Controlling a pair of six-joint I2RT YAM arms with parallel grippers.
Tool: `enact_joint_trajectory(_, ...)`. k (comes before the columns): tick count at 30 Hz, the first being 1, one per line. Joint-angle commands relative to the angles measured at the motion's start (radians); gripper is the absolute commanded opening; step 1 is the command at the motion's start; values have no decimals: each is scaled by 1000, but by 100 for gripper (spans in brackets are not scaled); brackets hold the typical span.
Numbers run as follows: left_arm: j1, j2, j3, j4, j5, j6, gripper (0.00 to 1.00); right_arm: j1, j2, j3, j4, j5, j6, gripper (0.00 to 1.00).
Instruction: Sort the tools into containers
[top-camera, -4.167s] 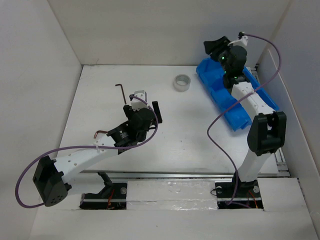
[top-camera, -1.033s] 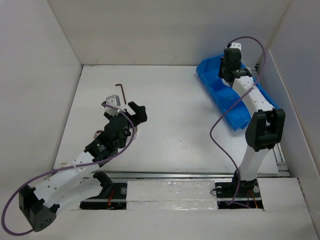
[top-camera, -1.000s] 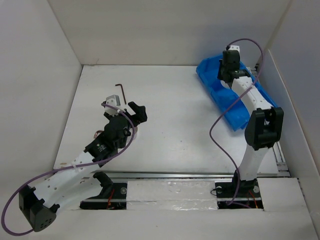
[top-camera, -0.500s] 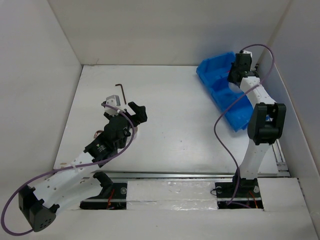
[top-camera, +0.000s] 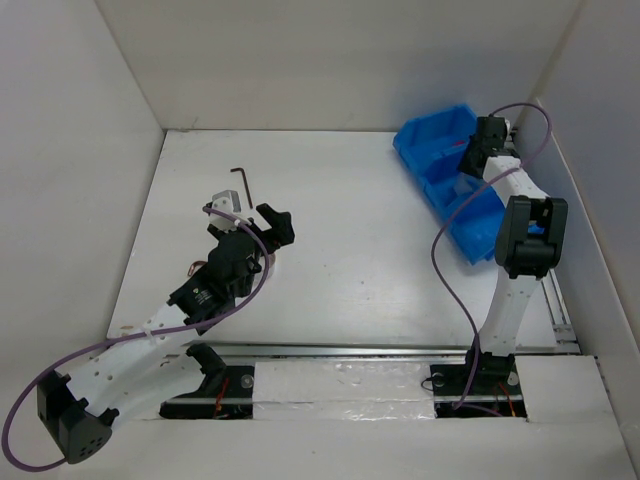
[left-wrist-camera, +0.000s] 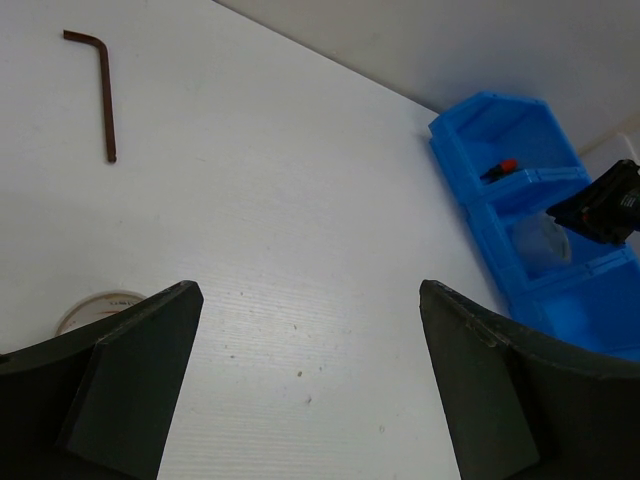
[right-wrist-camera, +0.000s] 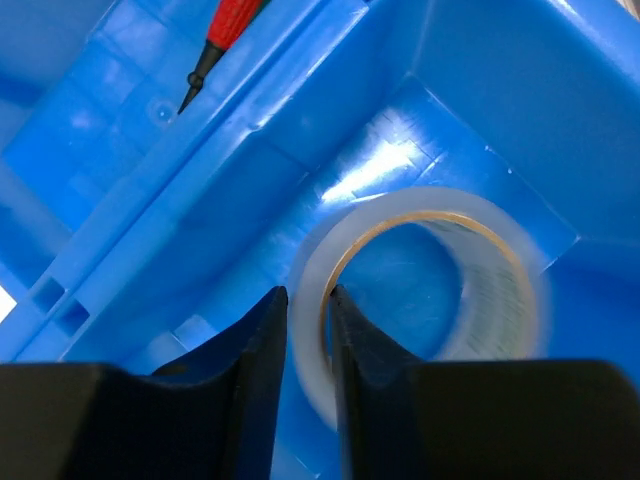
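The blue three-compartment bin (top-camera: 440, 185) lies at the back right and also shows in the left wrist view (left-wrist-camera: 520, 200). My right gripper (top-camera: 478, 152) is down in its middle compartment. In the right wrist view the right gripper (right-wrist-camera: 308, 295) is shut on the wall of a silver-grey tape roll (right-wrist-camera: 500, 290), one finger inside the ring and one outside. A red-handled screwdriver (right-wrist-camera: 235, 20) lies in the far compartment. A dark hex key (top-camera: 240, 183) lies on the table at the back left. My left gripper (top-camera: 270, 225) hovers open and empty near it.
A second tape roll (left-wrist-camera: 100, 310) lies on the table, partly hidden behind my left finger. White walls enclose the table on three sides. A purple cable (top-camera: 450, 250) loops from the right arm over the bin's near end.
The tape roll that lay on the table 4 s ago is now in the bin in my right gripper. The right wrist swung right and the bin stayed in place. The left arm pulled back, then stayed still.
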Motion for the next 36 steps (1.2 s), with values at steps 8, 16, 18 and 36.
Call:
enact_joint_trajectory(8, -5, -23, -7, 38, -13, 10, 89, -9, 39, 136, -22, 15, 16, 40)
enact_joint_trajectory(16, -5, -12, -3, 42, -15, 10, 89, 62, -159, 29, 34, -32, -12, 41)
enact_joint_trajectory(18, -5, -11, -5, 42, -16, 10, 88, 128, -213, 0, 34, -135, -35, 41)
enact_joint_trajectory(36, 42, 9, -22, -43, -204, -87, 86, 734, -425, -592, 602, -434, 115, 46)
